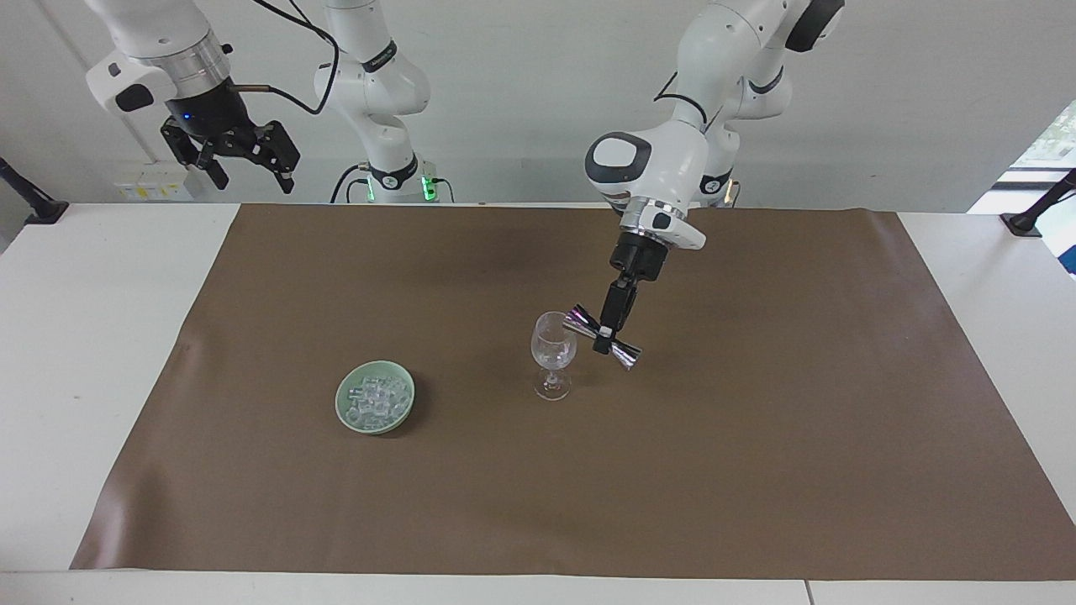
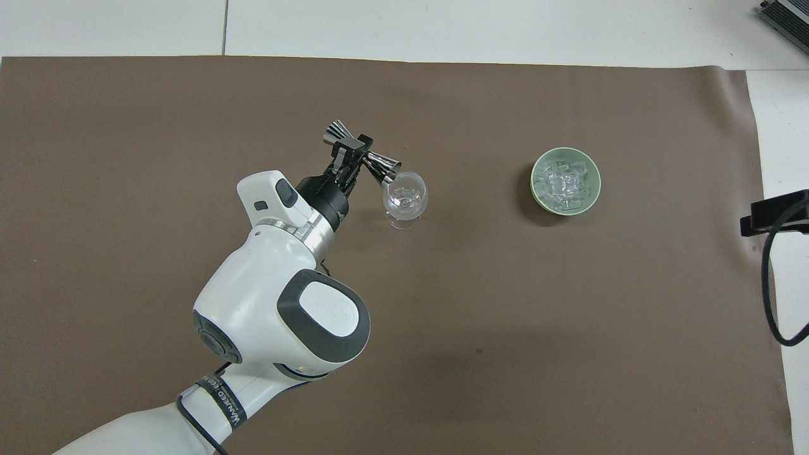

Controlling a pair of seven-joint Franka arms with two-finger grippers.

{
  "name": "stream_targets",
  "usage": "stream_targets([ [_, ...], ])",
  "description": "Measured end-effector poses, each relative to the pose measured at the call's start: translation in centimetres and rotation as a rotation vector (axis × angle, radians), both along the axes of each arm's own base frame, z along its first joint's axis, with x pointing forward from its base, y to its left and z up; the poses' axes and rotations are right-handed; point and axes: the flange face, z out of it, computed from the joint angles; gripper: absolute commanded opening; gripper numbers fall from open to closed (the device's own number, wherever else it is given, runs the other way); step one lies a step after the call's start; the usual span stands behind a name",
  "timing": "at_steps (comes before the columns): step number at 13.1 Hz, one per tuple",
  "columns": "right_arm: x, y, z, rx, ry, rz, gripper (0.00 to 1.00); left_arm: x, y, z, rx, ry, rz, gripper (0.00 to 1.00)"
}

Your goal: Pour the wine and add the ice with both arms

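A clear wine glass point(image 1: 552, 353) point(image 2: 405, 197) stands upright near the middle of the brown mat. My left gripper point(image 1: 603, 339) point(image 2: 351, 150) is shut on the waist of a shiny metal jigger point(image 1: 600, 337) point(image 2: 361, 155). The jigger is tilted, one cup at the glass's rim. A heap of clear ice point(image 1: 375, 400) point(image 2: 564, 184) lies in a pale green bowl point(image 1: 346, 403) point(image 2: 537, 187) toward the right arm's end of the table. My right gripper point(image 1: 239, 165) hangs open, high above the table's edge by its base; the overhead view shows only a black part point(image 2: 774, 212) of it.
The brown mat point(image 1: 756, 470) point(image 2: 569, 328) covers most of the white table point(image 1: 84, 336). Black clamps point(image 1: 1036, 210) sit at both ends of the table, near the robots.
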Motion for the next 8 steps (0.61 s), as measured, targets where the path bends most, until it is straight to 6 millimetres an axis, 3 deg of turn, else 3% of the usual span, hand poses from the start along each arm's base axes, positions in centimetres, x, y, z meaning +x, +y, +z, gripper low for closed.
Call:
stream_targets([
  [8,0.17,-0.41,-0.52,-0.004,-0.052,-0.056,1.0,0.18,0.0,0.38,0.012,-0.016,-0.009,0.0],
])
